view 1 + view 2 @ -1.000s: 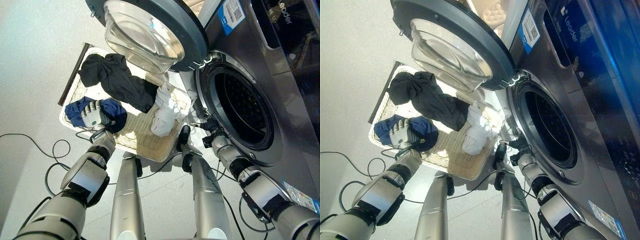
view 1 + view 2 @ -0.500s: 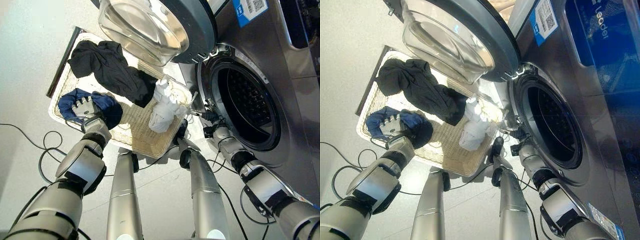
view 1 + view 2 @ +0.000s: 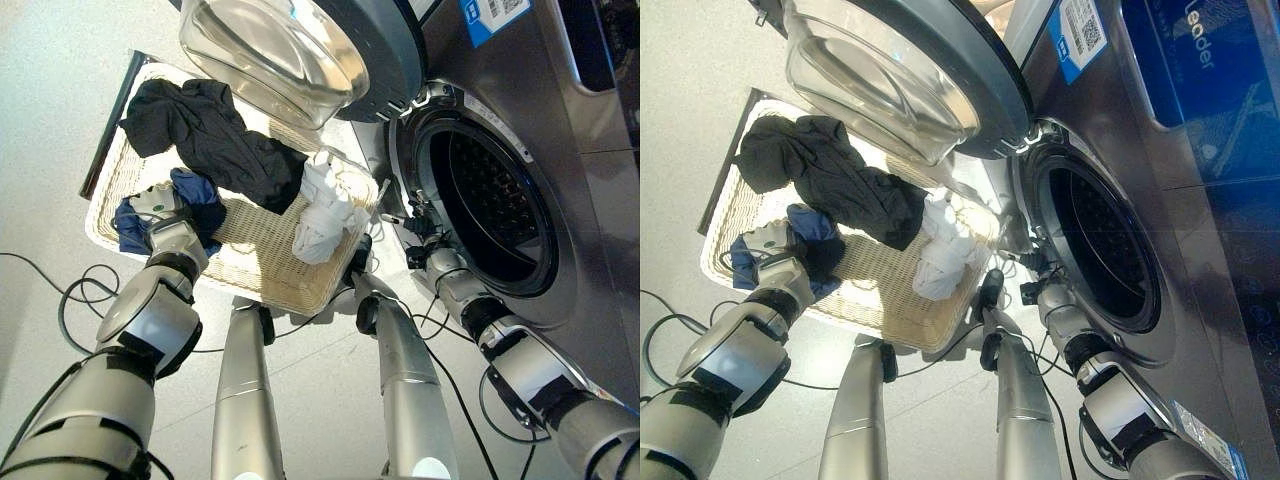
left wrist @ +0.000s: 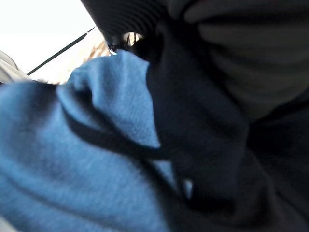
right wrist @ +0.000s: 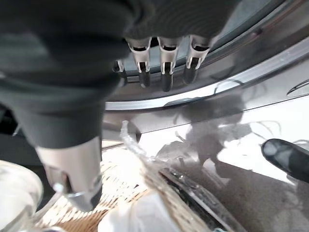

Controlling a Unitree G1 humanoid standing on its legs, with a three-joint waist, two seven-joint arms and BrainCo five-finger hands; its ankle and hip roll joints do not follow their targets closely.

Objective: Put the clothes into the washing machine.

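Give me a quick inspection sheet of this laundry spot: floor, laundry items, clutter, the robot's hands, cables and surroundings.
Surface: pale floor, with the basket standing on it.
Job's things: blue cloth, black cloth and white cloth all lie in the basket; washer drum looks empty, door swung open above the basket.
Clutter: nothing seen.
Hands: left hand is buried in the blue cloth, fingers hidden; right hand hangs at the drum's rim, fingers relaxed, holding nothing.
Cables: nothing seen apart from the robot's own.
Surroundings: nothing seen beyond the washer's front.
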